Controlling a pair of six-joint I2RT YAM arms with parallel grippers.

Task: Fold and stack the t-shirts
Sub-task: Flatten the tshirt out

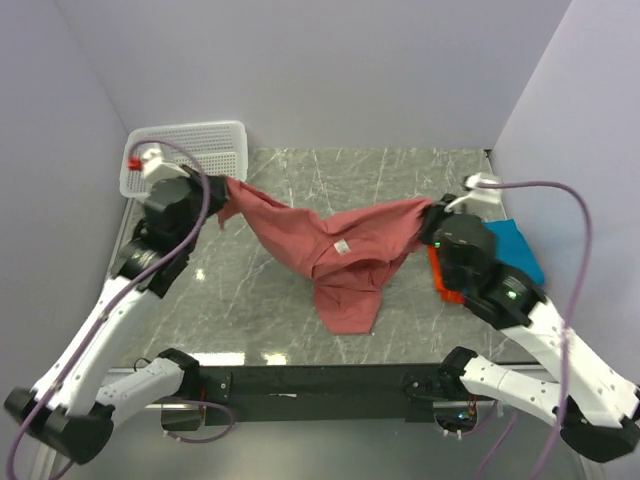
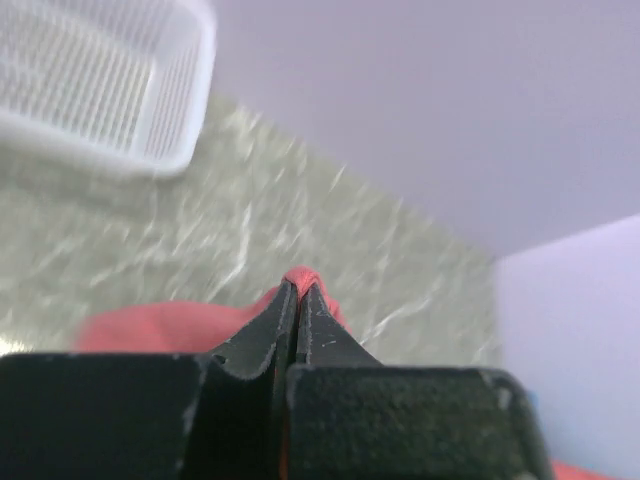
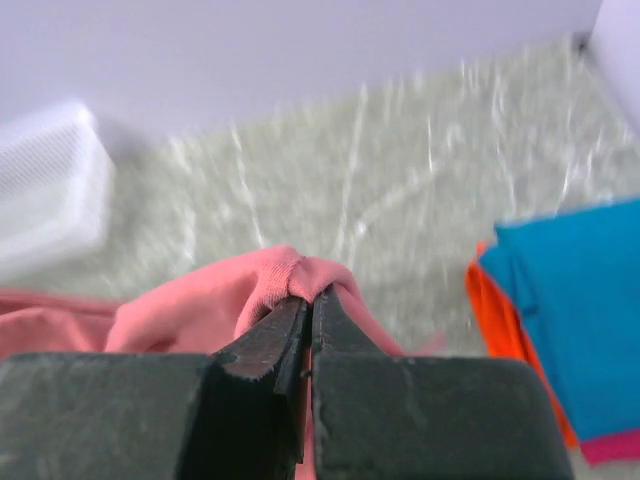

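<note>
A salmon-red t-shirt (image 1: pixel 335 255) with a small white neck label hangs stretched between both arms above the marble table. My left gripper (image 1: pixel 222 190) is shut on its left end, where a fold of red cloth (image 2: pixel 300 280) pokes out past the closed fingertips. At the shirt's right end my right gripper (image 1: pixel 428 218) is shut as well, a bunch of pink cloth (image 3: pixel 290 285) pinched at its tips. The shirt's middle sags down onto the table. Folded t-shirts lie stacked at the right: teal-blue (image 3: pixel 575 300) on top, orange (image 3: pixel 500 320) under it, a magenta-pink edge (image 3: pixel 610 447) lowest.
A white mesh basket (image 1: pixel 195 150) stands at the back left corner. Pale walls close in the table (image 1: pixel 390 170) on three sides. The folded stack (image 1: pixel 515 250) sits just right of my right wrist.
</note>
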